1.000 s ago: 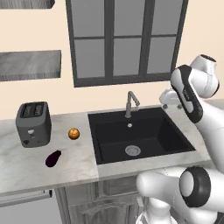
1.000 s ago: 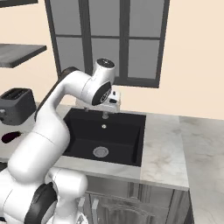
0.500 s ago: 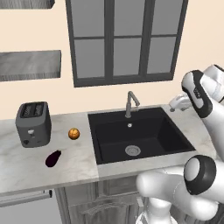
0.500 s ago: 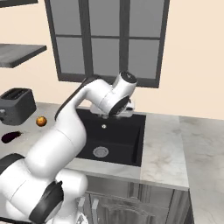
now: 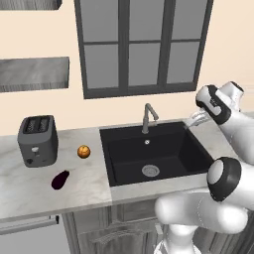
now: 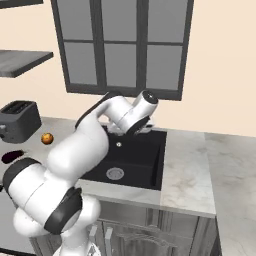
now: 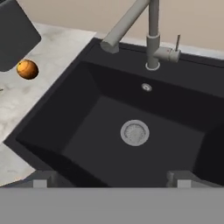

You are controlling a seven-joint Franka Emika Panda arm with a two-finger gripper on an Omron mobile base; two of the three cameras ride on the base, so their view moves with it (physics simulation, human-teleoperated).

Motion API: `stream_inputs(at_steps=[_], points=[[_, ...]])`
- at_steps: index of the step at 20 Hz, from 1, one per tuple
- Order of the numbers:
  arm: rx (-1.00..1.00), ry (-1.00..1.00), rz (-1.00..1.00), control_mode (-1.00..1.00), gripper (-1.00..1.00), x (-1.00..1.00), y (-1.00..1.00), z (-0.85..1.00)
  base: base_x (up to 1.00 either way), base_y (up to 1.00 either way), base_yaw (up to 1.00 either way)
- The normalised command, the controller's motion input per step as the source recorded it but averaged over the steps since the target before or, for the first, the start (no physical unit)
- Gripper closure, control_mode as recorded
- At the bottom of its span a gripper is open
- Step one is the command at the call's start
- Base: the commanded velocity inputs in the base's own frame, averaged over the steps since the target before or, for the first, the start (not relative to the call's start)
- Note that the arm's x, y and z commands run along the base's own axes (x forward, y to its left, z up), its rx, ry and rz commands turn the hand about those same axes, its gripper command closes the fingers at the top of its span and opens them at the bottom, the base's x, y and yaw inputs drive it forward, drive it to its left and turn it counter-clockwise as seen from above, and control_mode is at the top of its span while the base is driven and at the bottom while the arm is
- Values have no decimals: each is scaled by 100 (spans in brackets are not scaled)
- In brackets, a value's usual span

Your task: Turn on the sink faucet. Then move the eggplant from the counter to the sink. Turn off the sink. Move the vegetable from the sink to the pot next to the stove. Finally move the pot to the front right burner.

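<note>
The grey sink faucet (image 5: 148,117) stands behind the black sink (image 5: 171,141), and no water shows from its spout (image 7: 114,40). Its small side handle (image 7: 176,45) points up. My gripper (image 5: 192,121) hangs open over the sink's back right corner, to the right of the faucet, with nothing between its fingertips (image 7: 40,183). In the right base view the gripper (image 6: 143,130) sits above the sink (image 6: 135,165). The dark purple eggplant (image 5: 60,179) lies on the marbled counter (image 5: 30,193) left of the sink, far from the gripper. The pot and stove are out of view.
A small orange fruit (image 5: 84,151) and a dark toaster (image 5: 35,140) stand on the counter left of the sink. A window fills the wall behind the faucet. Bare counter (image 6: 187,170) runs right of the sink. The silver drain (image 7: 134,132) lies in the basin's middle.
The hand has shifted slightly right and down near the sink's back right corner, while the arm's elbow swung over. The jaws stay open. Eggplant and orange have not moved.
</note>
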Motion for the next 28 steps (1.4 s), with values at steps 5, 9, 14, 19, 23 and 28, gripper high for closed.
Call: stream_inputs(at_steps=[5,9,14,19,23,28], points=[[0,12,8,-100,-100,100,5,-40,0,0,0],[5,1,10,-100,-100,70,-1,-19,0,0,0],[10,-7,10,-100,-100,49,-17,-11,0,0,0],[9,-8,12,-100,-100,43,-6,-16,0,0,0],[0,0,7,-100,-100,28,-1,-14,0,0,0],[0,-2,7,-100,-100,39,9,-23,0,0,0]])
